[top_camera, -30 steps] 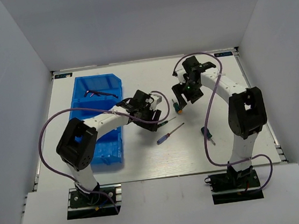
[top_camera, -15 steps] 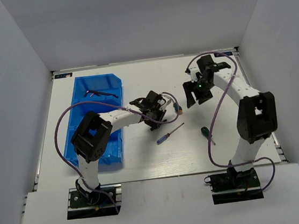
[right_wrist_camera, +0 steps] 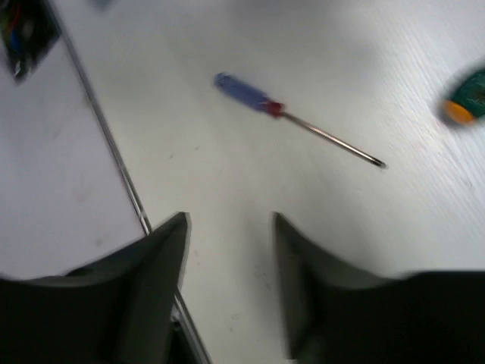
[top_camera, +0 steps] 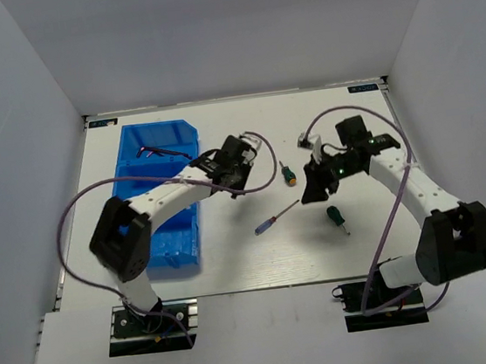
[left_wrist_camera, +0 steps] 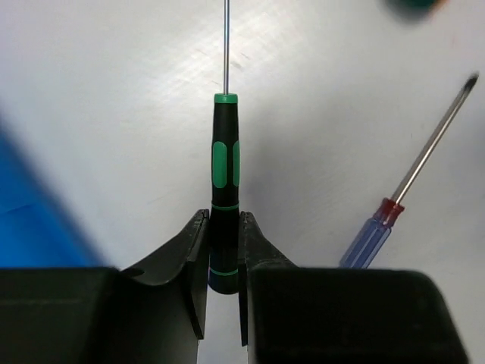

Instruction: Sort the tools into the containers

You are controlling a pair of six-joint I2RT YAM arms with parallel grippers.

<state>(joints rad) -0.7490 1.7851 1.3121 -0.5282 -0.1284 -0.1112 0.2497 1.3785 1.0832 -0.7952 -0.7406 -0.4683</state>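
Left hand [left_wrist_camera: 223, 246] shifted, gripping slim screwdriver [left_wrist_camera: 224, 163].

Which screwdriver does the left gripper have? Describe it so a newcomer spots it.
Just right of the blue bin, the left gripper is clamped on the butt of the slim screwdriver. Its handle is black with green bands and its thin shaft points away from the gripper; the loose blue-handled screwdriver beside it has a red collar.

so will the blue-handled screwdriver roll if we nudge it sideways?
Probably yes: the screwdriver lies flat on the smooth table, and its handle looks round, though any flats are too blurred to rule out. It should be stiff, since the shaft is straight metal. Likely light, being slim.
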